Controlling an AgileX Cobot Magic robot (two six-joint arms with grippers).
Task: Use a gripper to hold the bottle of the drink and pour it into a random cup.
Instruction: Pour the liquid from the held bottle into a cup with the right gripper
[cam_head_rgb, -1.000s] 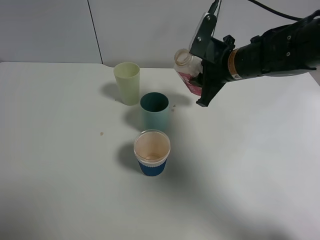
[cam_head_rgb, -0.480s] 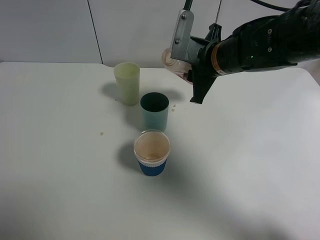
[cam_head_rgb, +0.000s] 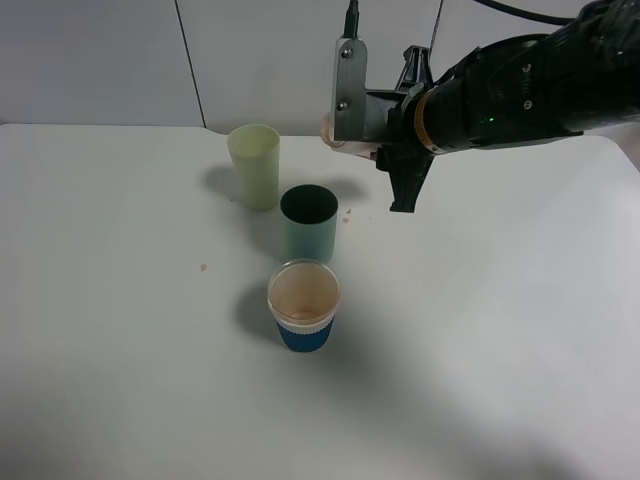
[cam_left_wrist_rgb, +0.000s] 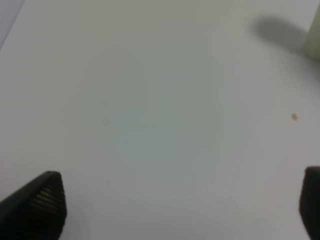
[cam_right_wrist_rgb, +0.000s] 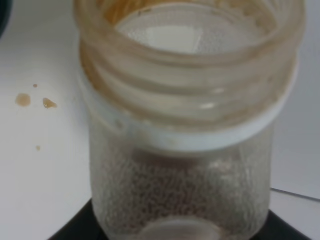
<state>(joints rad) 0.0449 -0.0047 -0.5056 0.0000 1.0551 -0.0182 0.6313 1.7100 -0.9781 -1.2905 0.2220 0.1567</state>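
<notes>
Right black two-fingered gripper (cam_head_rgb: 388, 150) pinching the small clear squarish plastic bottle (cam_right_wrist_rgb: 182, 165), raised and tilted near the dark teal tapered tumbler (cam_head_rgb: 309, 222); left gripper (cam_left_wrist_rgb: 175, 207) spread wide above the white table (cam_left_wrist_rgb: 150, 100)

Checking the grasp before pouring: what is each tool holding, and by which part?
The right tool grips the bottle by its body; the left tool holds nothing.

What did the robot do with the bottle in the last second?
The right tool, shut on the bottle, moved left toward the teal cup and tipped the bottle further onto its side. The teal cup, yellow-green cup and blue-sleeved cup stayed put.
</notes>
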